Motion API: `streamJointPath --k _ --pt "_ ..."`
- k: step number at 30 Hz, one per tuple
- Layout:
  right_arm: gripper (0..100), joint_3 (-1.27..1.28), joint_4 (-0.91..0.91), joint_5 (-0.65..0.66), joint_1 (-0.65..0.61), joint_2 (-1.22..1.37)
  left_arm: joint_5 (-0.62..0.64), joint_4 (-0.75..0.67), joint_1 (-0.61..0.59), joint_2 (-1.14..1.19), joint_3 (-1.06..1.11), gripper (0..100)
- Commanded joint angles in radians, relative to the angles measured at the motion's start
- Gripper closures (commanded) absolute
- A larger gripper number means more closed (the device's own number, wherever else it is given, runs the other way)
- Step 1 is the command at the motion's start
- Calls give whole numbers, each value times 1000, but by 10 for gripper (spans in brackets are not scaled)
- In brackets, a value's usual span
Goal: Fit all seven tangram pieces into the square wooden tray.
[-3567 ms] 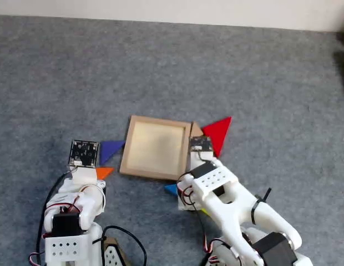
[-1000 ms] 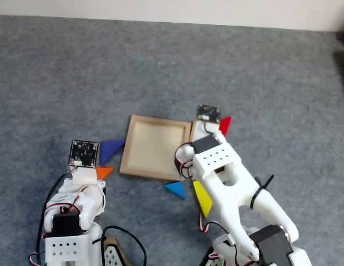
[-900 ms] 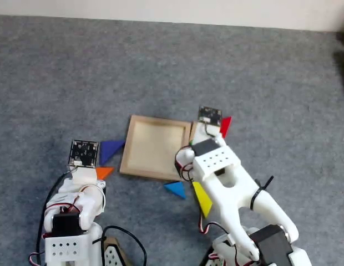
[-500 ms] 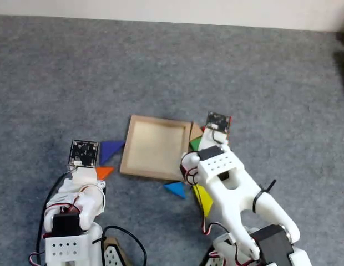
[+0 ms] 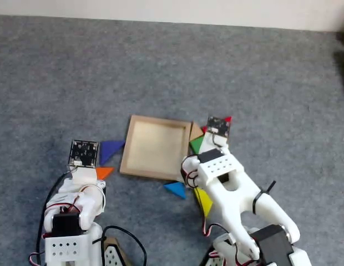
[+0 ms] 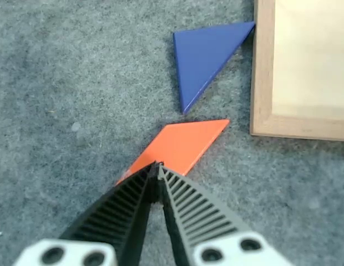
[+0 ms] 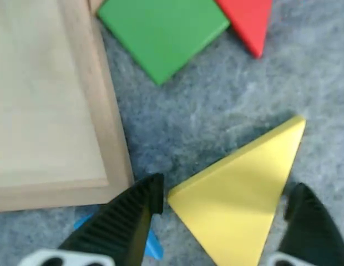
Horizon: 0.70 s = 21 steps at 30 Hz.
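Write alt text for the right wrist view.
The right tool is open, its fingers on either side of a yellow triangle lying flat on grey carpet. Beside it is a corner of the wooden tray, with a green square and red triangle farther off.

no readable text, labels, numbers or signs anywhere

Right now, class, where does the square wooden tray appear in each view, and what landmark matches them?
High view: the square wooden tray lies near the middle, between the dark blue triangle and the green square.
Left wrist view: its corner sits beside the dark blue triangle and orange parallelogram.
Right wrist view: its corner sits beside the green square and yellow triangle.
Shared landmark: the tray's pale rim.
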Motion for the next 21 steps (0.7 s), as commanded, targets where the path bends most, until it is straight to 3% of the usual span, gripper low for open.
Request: streamJointPath --k 1,21 --pt "721 -4 -12 -5 16 -4 -8 2 8 -44 19 995" --pt "693 24 -8 58 8 -13 -8 2 8 -44 19 995"
